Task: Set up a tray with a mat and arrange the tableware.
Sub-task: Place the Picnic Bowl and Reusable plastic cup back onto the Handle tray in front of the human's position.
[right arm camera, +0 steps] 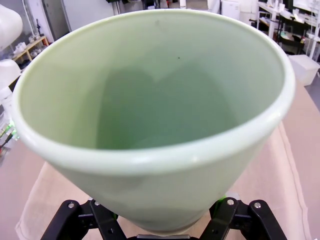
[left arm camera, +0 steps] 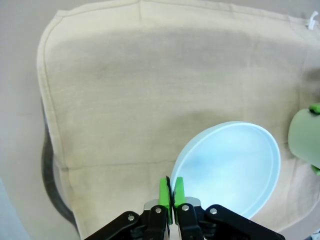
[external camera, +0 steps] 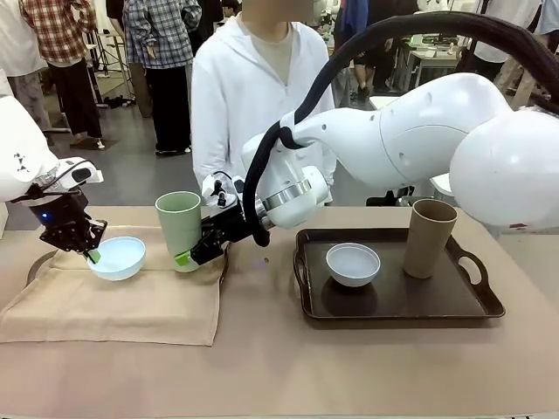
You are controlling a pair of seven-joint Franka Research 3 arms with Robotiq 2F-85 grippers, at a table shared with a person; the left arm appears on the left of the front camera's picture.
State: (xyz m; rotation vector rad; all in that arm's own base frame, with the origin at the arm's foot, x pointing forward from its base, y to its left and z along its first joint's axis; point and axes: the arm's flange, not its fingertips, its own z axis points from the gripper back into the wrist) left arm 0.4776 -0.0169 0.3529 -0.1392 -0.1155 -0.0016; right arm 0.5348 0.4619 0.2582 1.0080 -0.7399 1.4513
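Left jaws: closed on the rim of the light blue bowl.
Right jaws: clamped around the base of the pale green tumbler.
Mat: spread beneath both jaws.

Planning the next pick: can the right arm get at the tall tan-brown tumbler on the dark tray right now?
Not yet: the right gripper is clamped on the tall pale green tumbler. The tan-brown tumbler itself stands unobstructed.

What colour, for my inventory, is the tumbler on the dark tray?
Tumbler: tan-brown, best in front view.
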